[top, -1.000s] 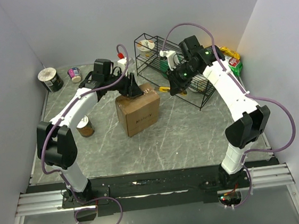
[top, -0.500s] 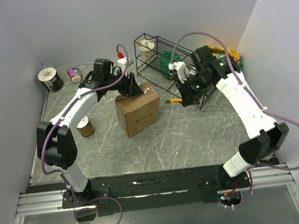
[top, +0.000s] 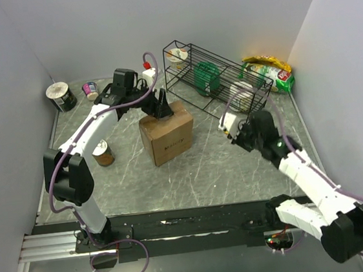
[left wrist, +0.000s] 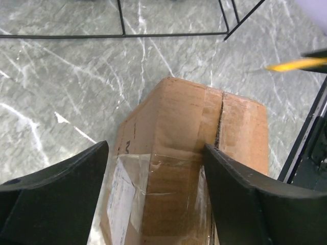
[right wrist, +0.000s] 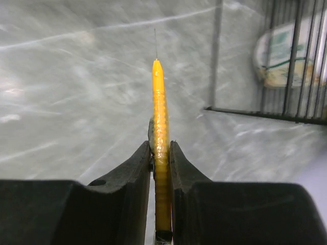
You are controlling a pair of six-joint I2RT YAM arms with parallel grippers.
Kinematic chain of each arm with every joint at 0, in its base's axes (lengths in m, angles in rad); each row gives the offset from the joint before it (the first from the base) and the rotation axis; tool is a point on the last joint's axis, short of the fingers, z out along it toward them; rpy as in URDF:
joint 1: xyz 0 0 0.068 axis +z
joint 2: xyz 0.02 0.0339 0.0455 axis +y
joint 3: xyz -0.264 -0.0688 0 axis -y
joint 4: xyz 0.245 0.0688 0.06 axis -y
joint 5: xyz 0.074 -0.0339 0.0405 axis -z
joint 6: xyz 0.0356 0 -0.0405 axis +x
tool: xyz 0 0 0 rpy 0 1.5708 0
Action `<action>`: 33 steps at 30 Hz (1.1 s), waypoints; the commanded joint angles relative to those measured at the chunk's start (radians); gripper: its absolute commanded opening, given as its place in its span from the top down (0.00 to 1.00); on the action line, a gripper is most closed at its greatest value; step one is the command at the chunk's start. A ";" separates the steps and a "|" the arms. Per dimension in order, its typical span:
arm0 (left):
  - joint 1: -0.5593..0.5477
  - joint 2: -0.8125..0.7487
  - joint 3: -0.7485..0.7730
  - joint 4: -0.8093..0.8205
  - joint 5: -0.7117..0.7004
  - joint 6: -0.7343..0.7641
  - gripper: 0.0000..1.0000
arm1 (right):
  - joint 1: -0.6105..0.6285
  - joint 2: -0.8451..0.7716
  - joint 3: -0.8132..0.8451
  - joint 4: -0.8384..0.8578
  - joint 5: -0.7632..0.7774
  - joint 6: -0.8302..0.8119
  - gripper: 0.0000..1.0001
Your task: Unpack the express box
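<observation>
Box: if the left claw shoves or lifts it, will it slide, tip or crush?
The box may tip rather than just slide: it stands tall and narrow on the smooth table. Corrugated walls look stiff, but the top, with a gap at its seam, may flex. Weight can't be judged.

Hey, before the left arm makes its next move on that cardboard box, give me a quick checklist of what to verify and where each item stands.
1. Left gripper open, straddling the express box top: ok.
2. Left fingers touching the cardboard: cannot tell.
3. Right gripper shut on the yellow cutter: ok.
4. Cutter apart from the box: ok.
5. Top seam parted: dark gap at its far end, near end under tape, cannot tell.
6. Box upright on the table: ok.
</observation>
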 commanded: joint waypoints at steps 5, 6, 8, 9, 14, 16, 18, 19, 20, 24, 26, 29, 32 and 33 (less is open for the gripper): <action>-0.008 -0.063 0.077 -0.193 0.000 0.194 0.17 | 0.105 -0.102 -0.542 1.042 0.053 -0.410 0.69; -0.008 -0.069 0.080 -0.215 0.000 0.211 0.17 | 0.118 -0.080 -0.613 1.144 0.046 -0.468 0.61; -0.008 -0.073 0.086 -0.239 0.000 0.261 0.16 | 0.159 -0.026 -0.664 1.214 0.040 -0.506 0.56; -0.008 -0.076 0.089 -0.255 -0.011 0.274 0.16 | 0.167 -0.006 -0.699 1.263 0.037 -0.523 0.51; -0.008 -0.096 0.117 -0.290 -0.081 0.338 0.16 | 0.185 0.063 -0.718 1.250 0.031 -0.517 0.25; -0.005 -0.110 0.123 -0.321 -0.130 0.364 0.16 | 0.184 0.022 -0.640 1.072 0.005 -0.444 0.17; 0.005 -0.124 0.125 -0.338 -0.152 0.396 0.16 | 0.162 -0.056 -0.469 0.895 -0.074 -0.272 0.15; 0.024 -0.129 0.122 -0.347 -0.149 0.406 0.16 | 0.155 -0.068 -0.402 0.768 -0.102 -0.196 0.14; 0.034 -0.130 0.118 -0.362 -0.148 0.412 0.16 | 0.152 -0.066 -0.333 0.706 -0.133 -0.119 0.14; 0.081 -0.115 0.131 -0.408 -0.109 0.413 0.18 | 0.151 0.051 0.065 0.520 -0.263 0.242 0.12; 0.088 -0.107 0.129 -0.417 -0.085 0.407 0.19 | 0.153 0.155 0.167 0.483 -0.265 0.347 0.12; 0.088 -0.104 0.109 -0.411 -0.059 0.400 0.19 | 0.155 0.305 0.337 0.425 -0.245 0.490 0.12; 0.088 -0.103 0.085 -0.405 -0.055 0.392 0.20 | 0.155 0.411 0.428 0.381 -0.269 0.570 0.11; 0.088 -0.106 0.082 -0.405 -0.049 0.390 0.20 | 0.155 0.430 0.453 0.381 -0.280 0.607 0.11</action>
